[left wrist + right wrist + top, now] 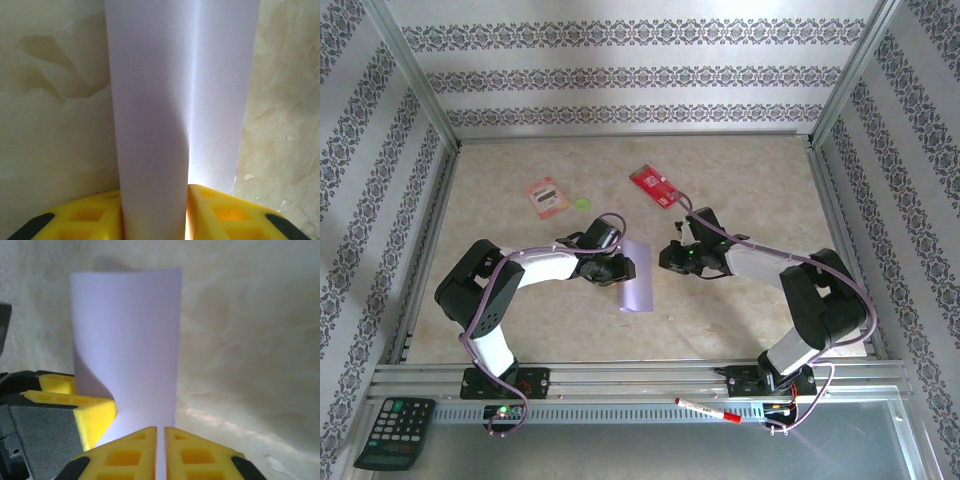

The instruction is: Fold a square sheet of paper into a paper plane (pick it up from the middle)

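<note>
**First fold in hand: sheet held in the left claw**

The square sheet of paper (636, 278) sits nearer the arm bases than the red card (655, 186) and slightly to that card's left. It is bowed into a tall, narrow curve rather than lying flat on the bench (750, 180).

The left claw (620, 270) is below and to the left of the red card. In its wrist view the curled lilac paper runs down between the yellow fingers (95, 215), which press it from both sides, so this claw is gripping the sheet. The right claw (668, 258) is almost straight below the red card. Its fingers (200, 455) are closed to a thin slit, and the paper shows beyond them, so it is not pinched there.

I judge this to be the opening step, bending the sheet in half for the centre crease. No sharp crease shows on the paper, only a soft roll, and no pointed nose or wings are folded.

The next move calls for bringing the two free edges together squarely, laying the doubled sheet flat on the bench, and pressing along the bend to set the crease. Thin paper slips and twists easily, so the two claws would need to move together. An uneven pull could skew the fold or tear the pinched edge.
</note>
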`<state>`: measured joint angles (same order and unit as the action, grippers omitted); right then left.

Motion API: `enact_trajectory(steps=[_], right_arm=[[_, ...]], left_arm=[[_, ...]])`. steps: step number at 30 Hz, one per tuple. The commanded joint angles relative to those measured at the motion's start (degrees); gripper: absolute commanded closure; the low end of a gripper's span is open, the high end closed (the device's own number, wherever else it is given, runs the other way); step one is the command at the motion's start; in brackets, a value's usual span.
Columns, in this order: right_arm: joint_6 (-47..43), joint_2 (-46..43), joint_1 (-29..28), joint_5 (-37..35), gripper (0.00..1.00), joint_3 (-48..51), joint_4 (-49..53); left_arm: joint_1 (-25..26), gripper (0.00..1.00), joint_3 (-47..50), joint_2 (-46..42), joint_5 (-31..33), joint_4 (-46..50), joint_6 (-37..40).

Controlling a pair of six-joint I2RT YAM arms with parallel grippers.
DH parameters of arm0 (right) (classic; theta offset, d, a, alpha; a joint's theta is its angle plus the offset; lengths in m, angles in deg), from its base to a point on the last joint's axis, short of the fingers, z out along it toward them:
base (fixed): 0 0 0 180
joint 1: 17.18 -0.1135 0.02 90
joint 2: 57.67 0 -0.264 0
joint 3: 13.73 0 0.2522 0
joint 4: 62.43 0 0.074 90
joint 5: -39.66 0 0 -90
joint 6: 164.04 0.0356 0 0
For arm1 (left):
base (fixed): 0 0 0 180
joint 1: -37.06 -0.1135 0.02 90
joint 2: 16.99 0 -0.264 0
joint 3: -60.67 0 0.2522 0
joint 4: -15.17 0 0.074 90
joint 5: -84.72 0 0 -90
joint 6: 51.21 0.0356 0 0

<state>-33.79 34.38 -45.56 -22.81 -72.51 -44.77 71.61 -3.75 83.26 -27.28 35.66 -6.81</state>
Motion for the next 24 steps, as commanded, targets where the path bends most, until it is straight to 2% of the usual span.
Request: enact_trajectory(steps=[1,5,14,24], right_arm=[[2.4,2.7,-2.0,1.7,0.93,-2.2,-2.1],[3.7,5.4,-4.0,2.0,1.0,-3.2,-3.3],[4.8,9.2,-5.7,3.0,1.0,-4.8,-4.4],[3.4,12.3,-5.9,0.7,1.0,-4.9,-2.1]], left_arm=[[0.1,0.65,2.4,5.7,6.7,4.1,1.6],[0.1,0.65,2.6,5.7,6.6,4.0,1.5],[0.1,0.65,3.1,5.7,6.8,3.6,1.2],[0.1,0.66,3.4,5.4,7.1,3.8,1.5]])
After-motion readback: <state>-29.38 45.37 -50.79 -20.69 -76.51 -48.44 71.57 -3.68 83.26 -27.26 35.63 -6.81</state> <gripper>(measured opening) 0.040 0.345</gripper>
